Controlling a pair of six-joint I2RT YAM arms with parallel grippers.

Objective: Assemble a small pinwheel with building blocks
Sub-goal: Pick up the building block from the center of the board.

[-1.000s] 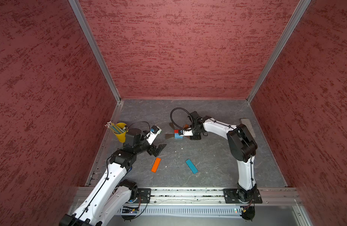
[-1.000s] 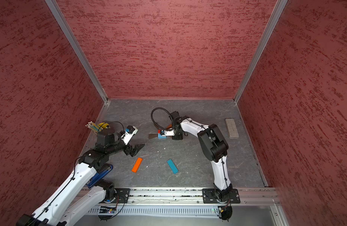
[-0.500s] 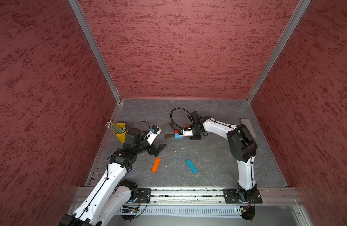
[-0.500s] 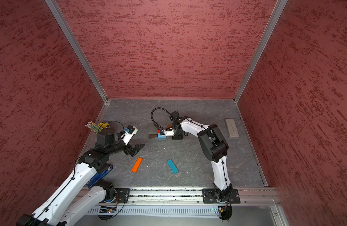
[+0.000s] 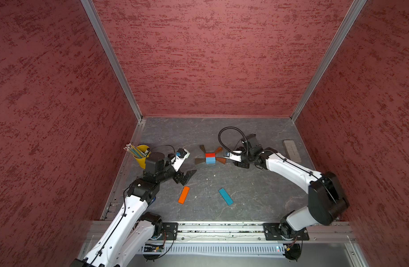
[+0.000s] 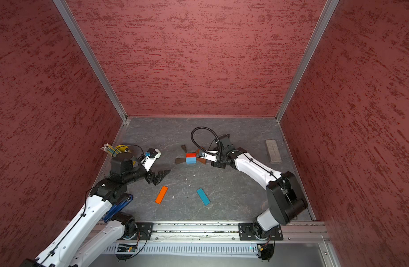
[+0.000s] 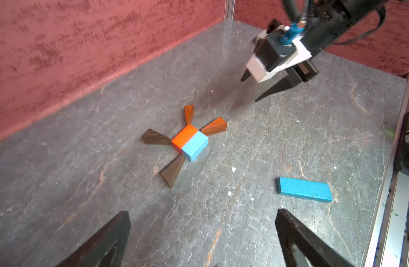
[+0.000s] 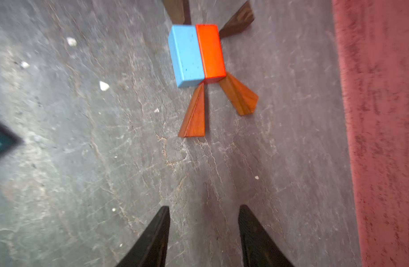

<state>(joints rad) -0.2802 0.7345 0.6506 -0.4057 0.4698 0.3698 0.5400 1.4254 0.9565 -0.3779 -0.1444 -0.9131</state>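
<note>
The pinwheel's red-and-blue cube hub [image 5: 210,158] [image 6: 190,158] lies mid-table with four brown and orange wedges fanned from its corners, one of them the right-hand orange wedge [image 8: 194,115]. The blue bar [image 5: 225,196] [image 7: 304,192] and the orange bar [image 5: 184,194] lie apart, nearer the front. My right gripper [image 8: 204,208] [image 7: 251,89] stands open just right of the wedges, with bare table between its fingers. My left gripper [image 5: 187,176] [image 7: 203,215] is wide open left of the hub, above the orange bar, holding nothing.
A yellow cup of pencils [image 5: 141,153] stands by the left wall behind my left arm. A grey rectangular block [image 5: 291,151] lies near the right wall. Red walls close three sides, and a metal rail [image 5: 222,227] runs along the front.
My right gripper has drawn back to the right, away from the hub and wedges, and its jaws have spread wider. The left arm has not moved.
</note>
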